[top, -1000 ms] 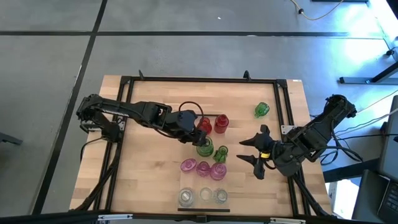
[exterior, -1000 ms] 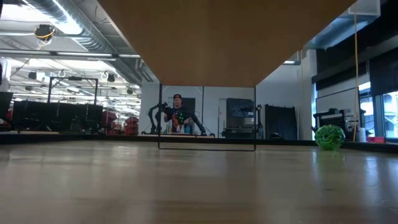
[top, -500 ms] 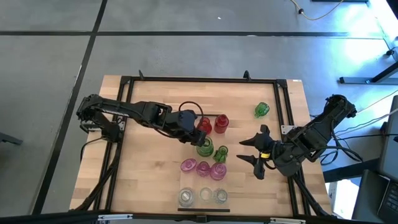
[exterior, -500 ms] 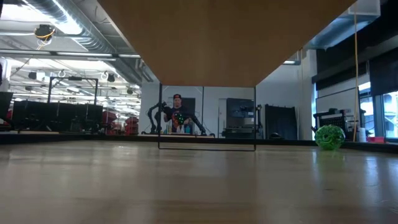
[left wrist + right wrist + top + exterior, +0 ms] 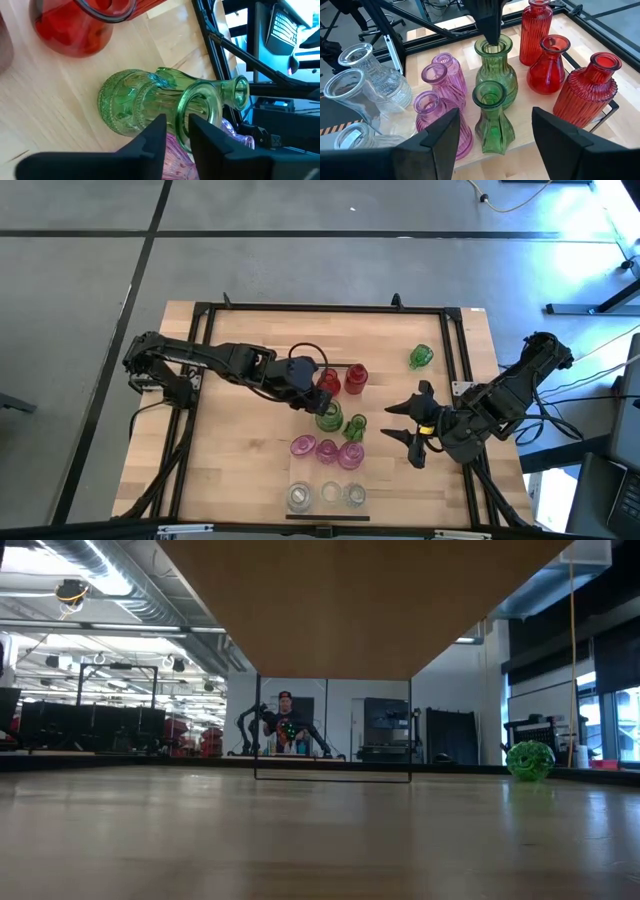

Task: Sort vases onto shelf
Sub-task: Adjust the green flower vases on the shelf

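**Green vase held by its rim, last green one lying apart**

Butcher-block worktop (image 5: 230,470) fills a black frame, and the pale shelf (image 5: 365,445) carries rows by colour: three clear vases (image 5: 327,496) at the near end, three pink vases (image 5: 326,449) next, two green ones, then the red vases (image 5: 342,380).

The left tool (image 5: 318,408) is at work. In the left wrist view its two fingers (image 5: 150,141) straddle the lip of the round green vase (image 5: 150,102), one inside the mouth and one outside, pinched together on the glass. The right wrist view shows the same grip from across the shelf: the dark tool comes straight down into the neck of that vase (image 5: 495,75), which stands upright with its foot on the board.

To finish this step well, I judge the vase should be settled flat and clear of the slimmer green vase (image 5: 492,117) just beside it and the pink ones behind, then the fingers parted only a little and lifted straight up, so the inner finger does not drag the rim and tip the vase into its neighbours.

The right tool (image 5: 412,432) hangs with fingers spread wide and empty, near the shelf's right edge. One more green vase (image 5: 421,357) lies on its side on the worktop, well apart from both tools and not yet sorted.
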